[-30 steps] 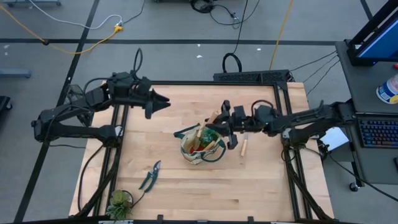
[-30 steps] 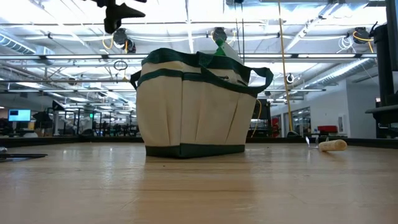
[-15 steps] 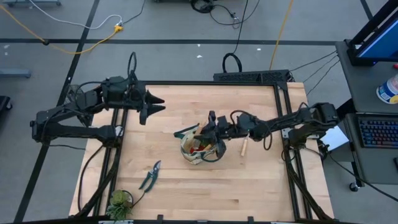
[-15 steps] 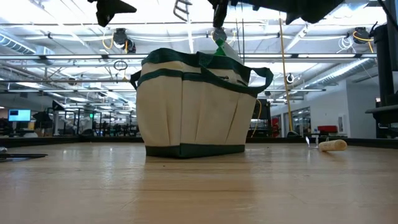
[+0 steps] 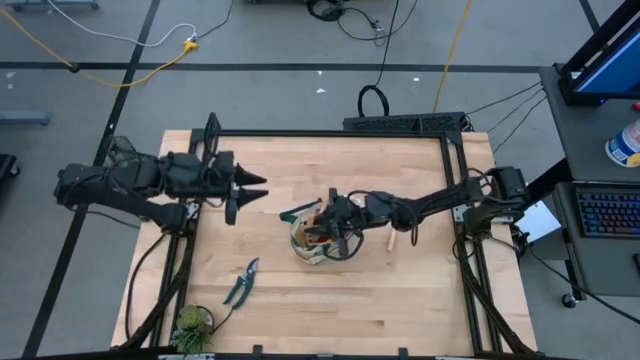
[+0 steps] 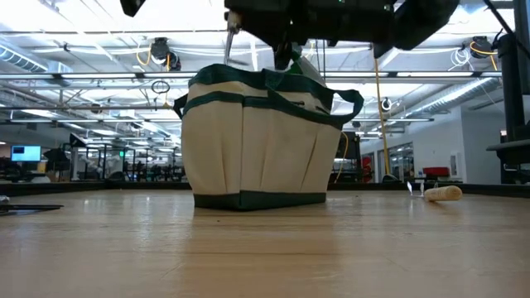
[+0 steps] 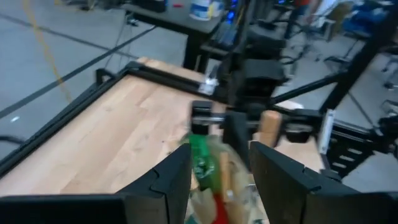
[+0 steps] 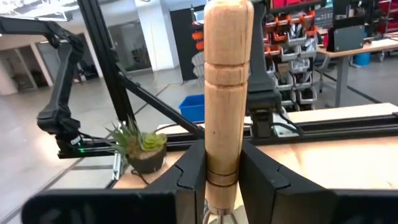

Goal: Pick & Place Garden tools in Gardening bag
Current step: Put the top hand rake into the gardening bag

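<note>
Gripping unlabelled wooden handle [image 8: 227, 93]: right tool [image 8: 224, 180]

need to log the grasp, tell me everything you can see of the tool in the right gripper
The tool has a light, smooth wooden handle, round, with a turned groove near its rounded end and a darker ring lower down. The right gripper is shut on the handle, fingers on both sides, above the bag. Its metal head is barely in view, so its type is unclear.

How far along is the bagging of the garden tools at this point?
Partly done: the gardening bag already holds several tools. The right end effector, over the bag, grips a wooden-handled tool. Left out: pruning shears and another wooden-handled tool on the table. The left end effector waits open.
</note>
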Available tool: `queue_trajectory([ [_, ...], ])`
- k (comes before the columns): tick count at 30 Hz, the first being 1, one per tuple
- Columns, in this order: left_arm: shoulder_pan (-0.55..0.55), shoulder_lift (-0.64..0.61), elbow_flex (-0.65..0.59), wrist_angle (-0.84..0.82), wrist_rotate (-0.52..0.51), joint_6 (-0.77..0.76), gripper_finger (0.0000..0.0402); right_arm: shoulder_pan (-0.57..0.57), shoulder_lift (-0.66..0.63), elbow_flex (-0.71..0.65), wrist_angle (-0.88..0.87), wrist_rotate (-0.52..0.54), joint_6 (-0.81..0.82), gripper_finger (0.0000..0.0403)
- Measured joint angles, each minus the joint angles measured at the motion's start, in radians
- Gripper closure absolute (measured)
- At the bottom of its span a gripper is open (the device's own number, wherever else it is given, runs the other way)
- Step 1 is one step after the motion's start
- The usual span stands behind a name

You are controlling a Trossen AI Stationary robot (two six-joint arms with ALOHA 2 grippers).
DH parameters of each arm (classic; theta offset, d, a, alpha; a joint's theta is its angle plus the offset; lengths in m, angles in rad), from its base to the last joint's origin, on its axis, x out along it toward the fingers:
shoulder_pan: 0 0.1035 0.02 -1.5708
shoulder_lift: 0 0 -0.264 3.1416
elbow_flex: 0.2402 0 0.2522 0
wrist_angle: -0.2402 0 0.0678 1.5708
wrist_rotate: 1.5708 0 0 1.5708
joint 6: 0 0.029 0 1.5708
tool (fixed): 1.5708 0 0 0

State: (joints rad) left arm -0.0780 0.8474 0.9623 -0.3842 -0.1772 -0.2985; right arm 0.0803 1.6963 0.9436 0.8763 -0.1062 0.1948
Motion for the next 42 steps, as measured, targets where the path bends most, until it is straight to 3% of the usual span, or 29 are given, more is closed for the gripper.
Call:
queue_trajectory([
  [14, -0.201, 0.001, -0.28, 0.316, -0.132, -0.118, 0.0236, 0.0, 0.016, 0.0, -0.067, 0.031, 0.002, 0.0342],
  [30, -0.263, 0.001, -0.291, 0.337, -0.174, -0.138, 0.0236, 0.0, 0.016, 0.0, -0.069, 0.027, -0.001, 0.0324],
  [42, -0.265, 0.001, -0.291, 0.337, -0.174, -0.142, 0.0236, 0.0, 0.016, 0.0, -0.067, 0.057, 0.002, 0.0269],
])
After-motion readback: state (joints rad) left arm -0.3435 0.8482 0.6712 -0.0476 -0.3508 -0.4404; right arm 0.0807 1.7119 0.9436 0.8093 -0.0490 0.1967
